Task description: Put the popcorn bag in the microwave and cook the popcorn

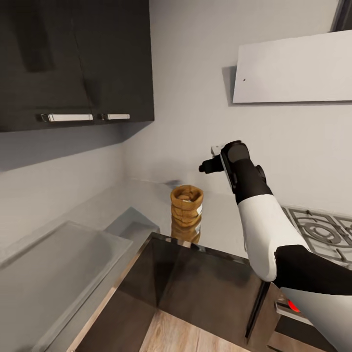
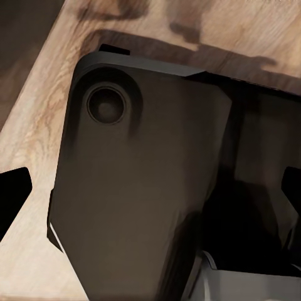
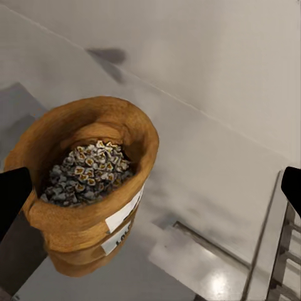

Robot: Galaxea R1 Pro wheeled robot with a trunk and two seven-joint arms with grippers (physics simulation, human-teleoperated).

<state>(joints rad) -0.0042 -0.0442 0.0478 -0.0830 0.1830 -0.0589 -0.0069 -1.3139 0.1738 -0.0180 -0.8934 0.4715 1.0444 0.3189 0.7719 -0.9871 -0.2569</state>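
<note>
White label on the popcorn bag (image 3: 88, 188) (print too small to read)

The popcorn bag (image 1: 187, 204) stands upright on the grey counter (image 1: 146, 200), near the wall corner. Its rolled rim is open. Whitish-grey popcorn (image 3: 84, 172) kernels fill it

My right arm reached forward and up from the lower right of the head view, white forearm leading into a black wrist. My right tool (image 1: 209, 165) pointed away from me at the arm's end, held in the air. In the right wrist view its two dark fingertips (image 3: 14, 197) stood wide apart at opposite edges, nothing between them. My left tool's dark fingertips (image 2: 12, 197) were likewise spread apart.
</note>
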